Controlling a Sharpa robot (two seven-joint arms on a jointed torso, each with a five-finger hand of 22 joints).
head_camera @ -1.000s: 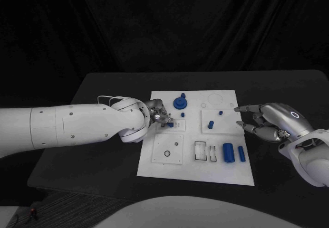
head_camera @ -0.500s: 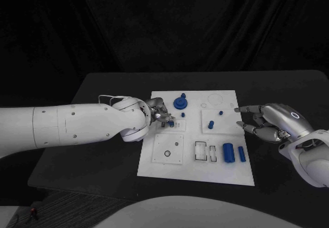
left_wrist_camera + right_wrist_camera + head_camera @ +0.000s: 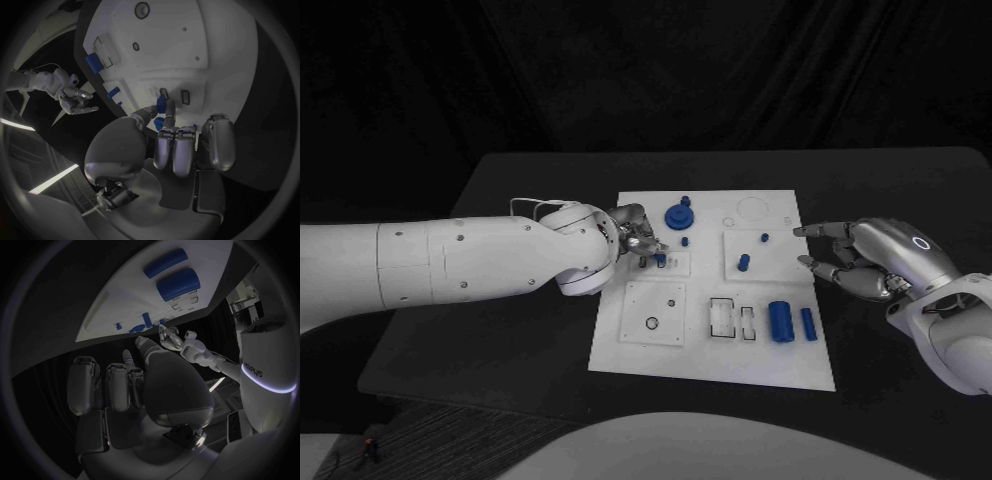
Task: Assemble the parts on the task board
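Note:
The white task board point(image 3: 711, 345) lies in the middle of the black table. My left hand point(image 3: 635, 240) hovers over the board's left part, and its thumb and a finger pinch a small blue part point(image 3: 161, 104) just above two small slots point(image 3: 185, 96). My right hand point(image 3: 862, 258) hangs at the board's right edge with its fingers apart and nothing in them. On the board stand a blue gear-like part point(image 3: 679, 216) and four small blue pegs point(image 3: 743, 263), and two blue cylinders point(image 3: 793, 323) lie near its right side.
Rectangular slots point(image 3: 733, 318) and round holes point(image 3: 653, 323) mark the board's near half. Bare black table surrounds the board on all sides. A dark curtain closes off the back.

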